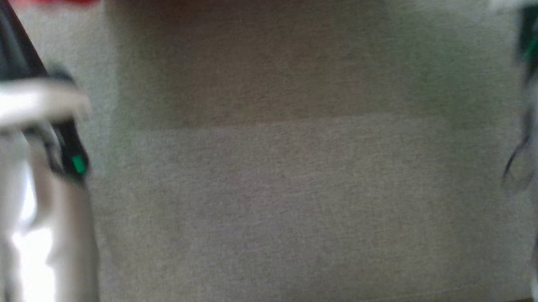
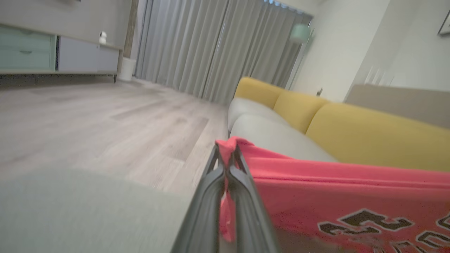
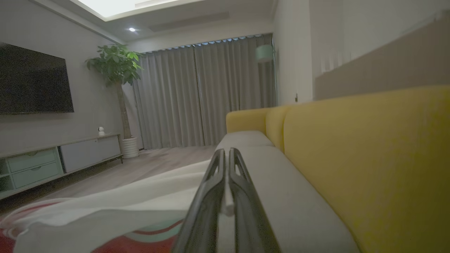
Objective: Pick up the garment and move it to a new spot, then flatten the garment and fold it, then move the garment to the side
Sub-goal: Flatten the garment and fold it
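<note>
- The left gripper [image 2: 226, 151], bottom centre of its own wrist view, has its fingers pressed together on a small fold at the corner of the red garment [image 2: 334, 196]. So little cloth is caught that one tug could slide it free and drop that corner.
- The right gripper [image 3: 226, 154], bottom centre of the other wrist view, is pressed together too, with a thin pale strip of cloth between the fingers. It looks to me like the garment's edge, trailing off to the lower left of that frame. A strip that narrow could slip out just as easily.
- The garment runs taut toward the right edge of the left wrist view, with black lettering [image 2: 372, 221] at the lower right. If the arms draw further apart, the stretch could pull a pinch loose. If they close in, the middle sags and creases.
- Below, the grey sofa seat [image 1: 301, 191] lies across the middle of the blurred head view, with a red sliver at the upper left. With the picture that smeared, the landing spot may be misjudged and the cloth could bunch against the yellow back cushions [image 2: 369, 140].
- Further out, in the left half of the left wrist view, is the wooden floor [image 2: 105, 116]. A lost grip near the seat's front edge could send the garment sliding down there.
</note>
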{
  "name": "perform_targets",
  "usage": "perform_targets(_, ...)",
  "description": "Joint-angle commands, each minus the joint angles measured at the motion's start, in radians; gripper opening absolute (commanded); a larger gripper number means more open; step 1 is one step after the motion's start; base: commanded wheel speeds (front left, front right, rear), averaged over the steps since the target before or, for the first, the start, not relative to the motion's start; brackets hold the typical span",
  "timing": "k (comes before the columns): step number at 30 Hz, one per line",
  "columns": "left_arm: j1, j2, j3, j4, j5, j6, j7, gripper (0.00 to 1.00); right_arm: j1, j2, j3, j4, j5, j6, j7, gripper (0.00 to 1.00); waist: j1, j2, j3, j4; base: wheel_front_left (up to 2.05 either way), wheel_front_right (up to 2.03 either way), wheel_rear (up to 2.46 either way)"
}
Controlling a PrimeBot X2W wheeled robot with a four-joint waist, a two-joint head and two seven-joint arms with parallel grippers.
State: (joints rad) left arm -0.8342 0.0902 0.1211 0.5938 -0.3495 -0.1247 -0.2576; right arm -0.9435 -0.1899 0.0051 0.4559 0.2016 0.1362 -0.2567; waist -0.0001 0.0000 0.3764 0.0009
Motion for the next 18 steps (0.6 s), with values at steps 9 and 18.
perform_targets(9, 0.341, -0.033, 0.128, 0.013, -0.01, -0.005, -0.004, 0.0, 0.51, 0.075, 0.085, -0.081, 0.177, -0.006, -0.005, 0.0, 0.0001, 0.0, -0.092, -0.046, 0.0, 0.0, 0.0)
perform_targets(18, 0.567, -0.04, 0.105, 0.002, -0.065, -0.006, -0.004, 0.0, 0.801, 0.092, 0.202, -0.099, 0.242, -0.006, -0.005, 0.0, 0.0001, 0.0, -0.23, -0.068, 0.0, 0.0, 0.0)
